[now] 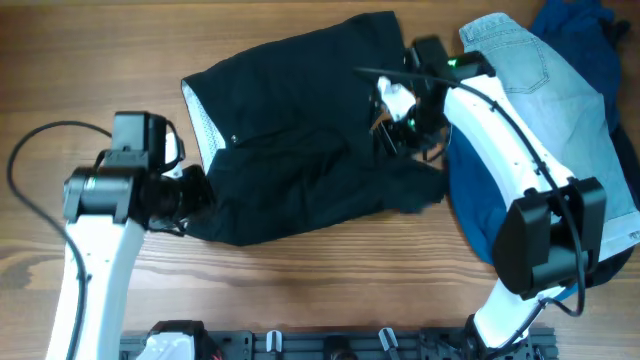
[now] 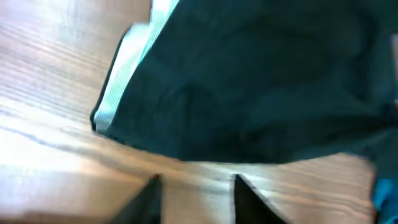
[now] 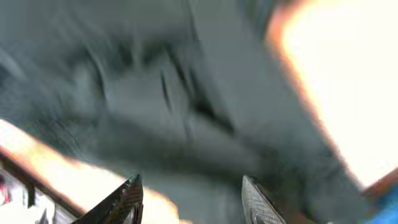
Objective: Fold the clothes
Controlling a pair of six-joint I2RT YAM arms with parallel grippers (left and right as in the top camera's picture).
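worktop: pale wood with a plain grain (image 1: 300,270), seen from overhead; both arms reach in from the near edge.
black garment: lies spread and rumpled across the middle of the worktop (image 1: 300,140), its surface full of soft creases.
white mesh lining: shows as a pale strip along the garment's left edge (image 1: 205,125); in the left wrist view it runs as a light band down the cloth's border (image 2: 121,81).
clothes pile: at the right end, a pale denim piece (image 1: 540,90) lies over dark blue cloth (image 1: 475,190), touching the black garment's right side.
left hand: is raised above the garment's near-left corner (image 1: 195,200); in its own camera the two fingers (image 2: 146,199) stand apart with bare wood between them, released and gripping nothing, the dark hem just ahead of the tips.
right hand: hangs over the garment's right side, beside the pile (image 1: 400,130); its wrist view is badly blurred, yet the fingers (image 3: 127,199) stand parted, with grey-black cloth (image 3: 155,93) filling the frame beyond them. whether the tips touch the cloth i cannot tell.
left arm: white links with black joints, a black cable (image 1: 30,150) looping off to the left.
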